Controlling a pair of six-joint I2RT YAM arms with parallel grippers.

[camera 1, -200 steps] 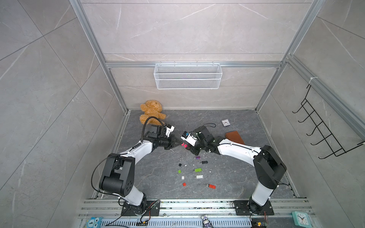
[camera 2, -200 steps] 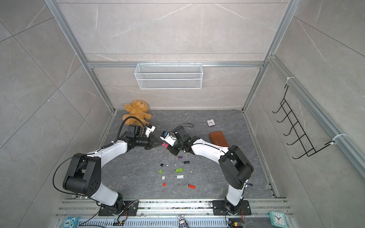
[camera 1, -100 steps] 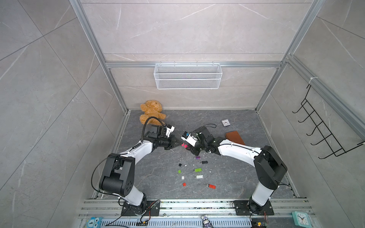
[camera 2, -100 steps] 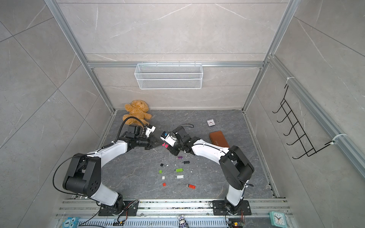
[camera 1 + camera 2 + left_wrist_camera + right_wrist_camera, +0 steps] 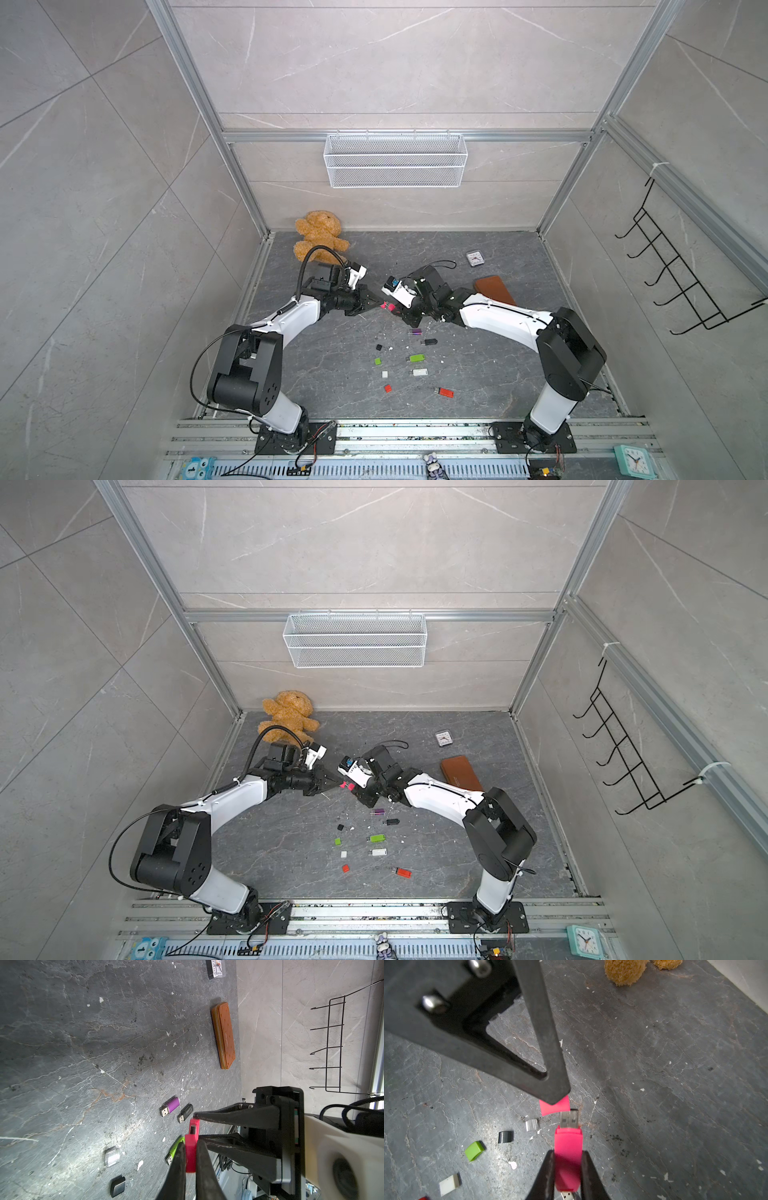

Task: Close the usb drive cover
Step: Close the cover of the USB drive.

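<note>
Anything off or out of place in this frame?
Yes. The pink cap in the left hand sits beside the bare plug of the pink drive held by the right hand, offset to one side rather than lined up. White flecks are strewn over the dark tabletop among loose caps and uncapped drives.

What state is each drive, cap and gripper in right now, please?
pink USB drive: uncapped, connector bare, gripped
pink cap: off, beside the connector, not on it
left gripper: shut on pink cap
right gripper: shut on pink USB drive
purple drive: uncapped
black drive: uncapped
green drive: uncapped
white drive: uncapped
red drive: uncapped
</note>
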